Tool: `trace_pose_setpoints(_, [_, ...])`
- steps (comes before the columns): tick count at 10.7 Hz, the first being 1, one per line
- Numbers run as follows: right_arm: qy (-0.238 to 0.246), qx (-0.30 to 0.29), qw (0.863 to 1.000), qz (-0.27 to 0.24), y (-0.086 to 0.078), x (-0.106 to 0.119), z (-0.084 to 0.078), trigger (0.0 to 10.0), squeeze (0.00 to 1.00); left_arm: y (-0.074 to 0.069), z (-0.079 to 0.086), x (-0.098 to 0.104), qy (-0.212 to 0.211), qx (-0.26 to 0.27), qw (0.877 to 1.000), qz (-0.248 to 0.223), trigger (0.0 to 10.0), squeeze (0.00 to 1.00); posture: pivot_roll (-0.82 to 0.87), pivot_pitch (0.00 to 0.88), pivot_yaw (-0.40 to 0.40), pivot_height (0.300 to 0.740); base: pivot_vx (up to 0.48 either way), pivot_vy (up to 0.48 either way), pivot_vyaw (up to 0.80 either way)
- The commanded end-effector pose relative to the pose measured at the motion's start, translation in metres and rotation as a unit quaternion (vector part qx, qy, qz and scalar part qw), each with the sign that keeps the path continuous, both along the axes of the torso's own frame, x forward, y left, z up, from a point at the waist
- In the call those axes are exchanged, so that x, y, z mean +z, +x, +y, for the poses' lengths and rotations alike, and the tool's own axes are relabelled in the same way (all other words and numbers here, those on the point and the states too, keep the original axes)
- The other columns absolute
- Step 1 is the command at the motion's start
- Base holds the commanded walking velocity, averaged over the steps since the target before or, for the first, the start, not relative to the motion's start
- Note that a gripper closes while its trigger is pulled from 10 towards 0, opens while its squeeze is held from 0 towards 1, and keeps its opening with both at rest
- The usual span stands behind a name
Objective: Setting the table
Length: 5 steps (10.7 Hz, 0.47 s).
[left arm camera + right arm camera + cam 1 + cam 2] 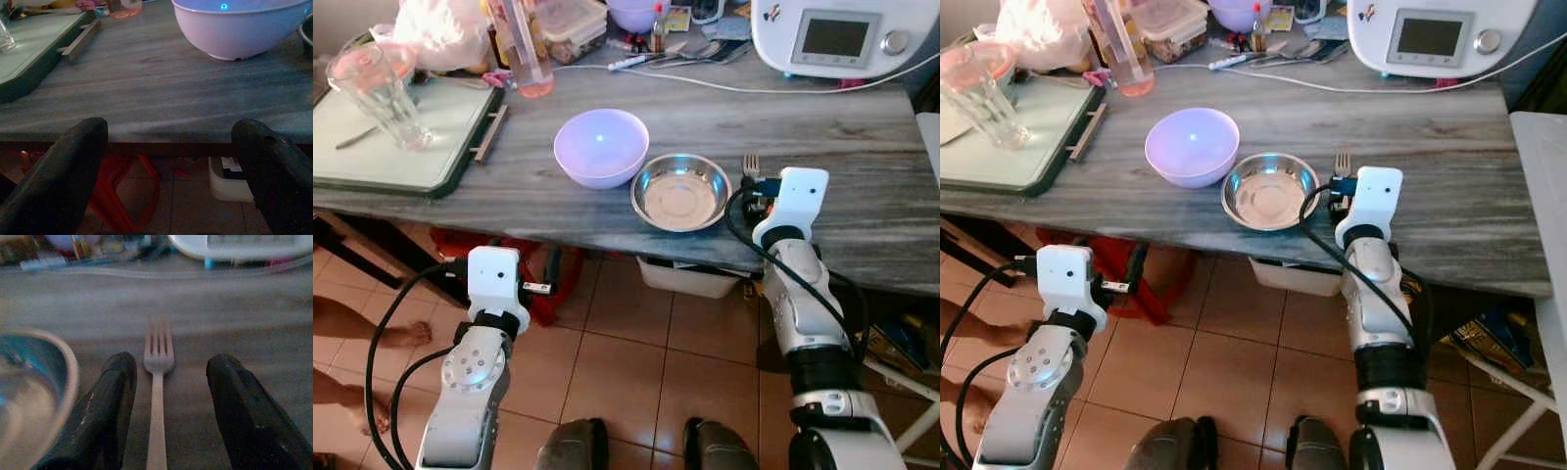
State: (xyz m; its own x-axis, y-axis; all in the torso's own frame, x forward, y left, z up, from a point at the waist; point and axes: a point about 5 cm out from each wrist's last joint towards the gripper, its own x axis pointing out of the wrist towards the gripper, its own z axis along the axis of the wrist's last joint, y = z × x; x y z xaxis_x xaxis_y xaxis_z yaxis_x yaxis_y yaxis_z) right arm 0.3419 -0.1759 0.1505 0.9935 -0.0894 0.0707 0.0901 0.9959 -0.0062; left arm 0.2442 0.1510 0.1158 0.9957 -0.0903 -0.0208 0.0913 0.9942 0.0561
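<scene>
A silver fork (157,357) lies flat on the grey table (862,225), just right of a steel bowl (680,191). My right gripper (168,364) is low over the fork's handle and open, with one finger on each side of it and neither touching. The tines (751,164) point toward the back of the table. A lilac bowl (601,147) stands left of the steel bowl. My left gripper (171,132) is open and holds nothing, level with the table's front edge, in front of the lilac bowl (239,27).
A green tray (440,171) with a drinking glass (377,93) sits at the left. A white appliance (842,39), its cable (724,86) and assorted clutter line the back. A person's bare foot (406,336) and a red stool (122,196) are under the table.
</scene>
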Motion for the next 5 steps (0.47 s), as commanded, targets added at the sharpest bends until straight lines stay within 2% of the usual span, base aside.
trace_pose_setpoints(1, [-0.007,0.010,0.999,-0.034,-0.003,0.010,0.005,10.0,0.00,-0.003,0.003,0.000,0.006,0.007,1.000,-0.002,10.0,0.00,0.09,0.145,0.093,0.740,0.000,0.000,0.00])
trace_pose_setpoints(3, [-0.050,0.018,0.995,-0.088,-0.012,0.023,0.007,10.0,0.00,-0.005,0.006,-0.004,0.004,0.026,1.000,0.005,10.0,0.00,0.09,0.114,0.083,0.740,0.000,0.000,0.00])
trace_pose_setpoints(4, [-0.047,0.014,0.995,-0.089,-0.017,0.021,0.005,10.0,0.63,-0.006,0.007,-0.005,0.003,0.027,1.000,0.007,10.0,0.00,0.09,0.095,0.079,0.740,0.000,0.000,0.00])
trace_pose_setpoints(5, [-0.048,0.013,0.995,-0.081,-0.026,0.011,0.004,10.0,1.00,-0.008,0.006,-0.007,0.001,0.028,1.000,0.009,10.0,0.00,0.08,0.074,0.073,0.740,0.000,0.000,0.00])
